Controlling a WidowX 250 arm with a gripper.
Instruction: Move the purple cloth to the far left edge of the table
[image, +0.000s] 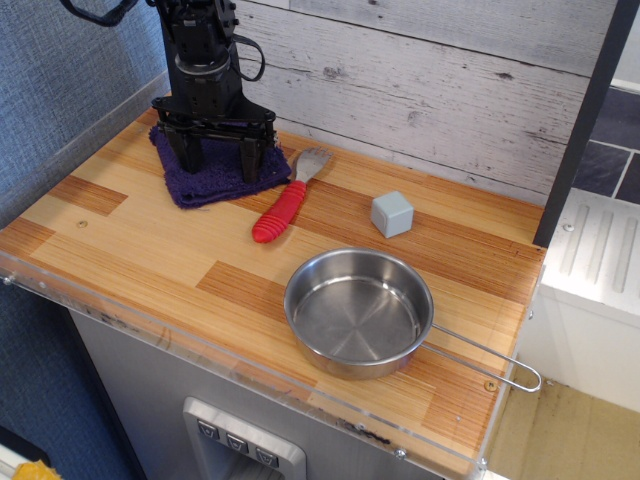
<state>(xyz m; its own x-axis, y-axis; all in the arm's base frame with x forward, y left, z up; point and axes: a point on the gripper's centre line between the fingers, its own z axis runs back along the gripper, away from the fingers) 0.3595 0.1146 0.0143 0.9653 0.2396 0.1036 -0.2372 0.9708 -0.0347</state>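
**Gripper spread wide, tips down on the purple cloth at the back left of the table**

While the arm stands nearly upright over the back left part of the table (150, 250), the black gripper (218, 158) points straight down with its fingers (188, 152) set wide apart. Both tips appear to press into the purple cloth (215, 175); nothing is pinched between them, and cloth shows in the gap. The cloth lies flat on the wood, close to the plank wall (420, 90) and near the left side, with bare wood visible between it and the left edge. Its front edge is free of the gripper.

Just right of the cloth lies a fork with a red ribbed handle (280, 212) and a grey metal head (312, 160); the head sits beside the cloth's right edge, contact not clear. A small grey cube (392, 214) rests further right, apart from everything else. A steel pan (358, 312) sits near the front edge, empty, its wire handle (485, 358) reaching toward the front right corner.
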